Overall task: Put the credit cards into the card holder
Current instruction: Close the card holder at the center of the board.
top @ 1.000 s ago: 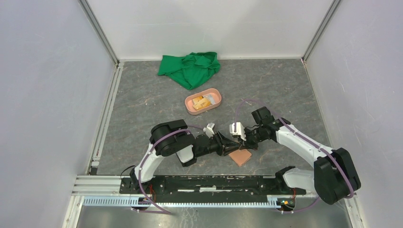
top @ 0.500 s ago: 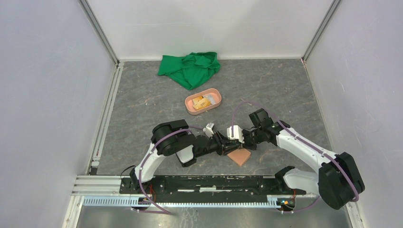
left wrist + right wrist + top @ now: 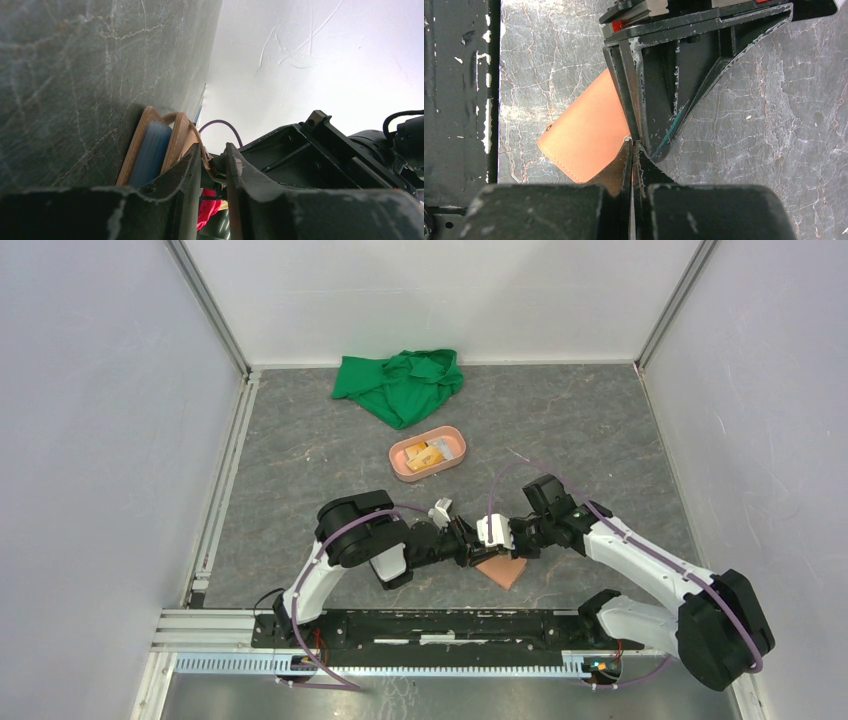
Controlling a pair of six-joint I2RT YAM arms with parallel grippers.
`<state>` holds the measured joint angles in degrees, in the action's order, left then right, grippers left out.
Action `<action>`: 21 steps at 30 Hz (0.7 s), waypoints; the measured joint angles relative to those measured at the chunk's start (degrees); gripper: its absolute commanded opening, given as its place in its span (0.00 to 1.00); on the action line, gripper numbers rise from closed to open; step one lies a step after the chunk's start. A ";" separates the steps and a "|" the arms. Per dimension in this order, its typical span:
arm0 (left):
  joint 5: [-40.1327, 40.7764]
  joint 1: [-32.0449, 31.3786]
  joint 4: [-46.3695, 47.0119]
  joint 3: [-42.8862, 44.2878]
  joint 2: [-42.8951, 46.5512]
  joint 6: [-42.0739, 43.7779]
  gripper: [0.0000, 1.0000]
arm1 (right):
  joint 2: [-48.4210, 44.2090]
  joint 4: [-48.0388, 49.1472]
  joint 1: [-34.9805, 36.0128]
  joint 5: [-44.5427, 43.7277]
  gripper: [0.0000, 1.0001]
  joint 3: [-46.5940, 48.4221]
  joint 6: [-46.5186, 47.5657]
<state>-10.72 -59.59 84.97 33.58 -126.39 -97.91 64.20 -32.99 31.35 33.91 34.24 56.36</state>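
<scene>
**Grey table, both grippers meeting at the wallet**

Grey marbled table point(image 3: 600, 420) inside white walls point(image 3: 440, 290) is what I see from above. A green cloth point(image 3: 400, 385) is bunched at the far side, and a pink tray point(image 3: 394, 458) sits nearer the middle, well apart from the arms.

The wallet point(image 3: 505, 571) lies close to the near rail point(image 3: 440, 625), between the two arms. It is skewed to the table edges, with one corner pointing at the rail. From my right wrist camera its long axis runs diagonally, from lower left up to the left arm's fingers. The left wrist camera shows its tan leaves parted, with bluish clear plastic sleeves between them.

The left gripper point(image 3: 212, 167) has its jaws a little apart with a tan edge between them; I cannot tell whether they clamp it. The right gripper point(image 3: 632, 150) is fully closed, its tips at the wallet's edge, touching the left fingers.
</scene>
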 measured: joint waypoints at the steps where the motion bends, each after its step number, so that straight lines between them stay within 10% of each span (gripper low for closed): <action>1: -0.11 0.00 -0.20 0.02 0.09 0.00 0.28 | -0.13 0.11 0.17 -0.13 0.00 -0.13 0.13; 10: -0.48 0.07 -2.01 0.33 0.72 0.13 0.08 | -0.92 0.37 1.46 -1.68 0.01 -0.55 0.48; 21: -1.55 0.33 -1.81 0.37 0.63 0.26 0.02 | -1.51 -2.12 2.08 -0.57 0.38 -0.39 2.29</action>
<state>-12.27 -59.27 83.15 33.95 -125.75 -97.65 62.70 -35.11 33.43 33.34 33.85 58.65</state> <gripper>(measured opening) 0.027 0.305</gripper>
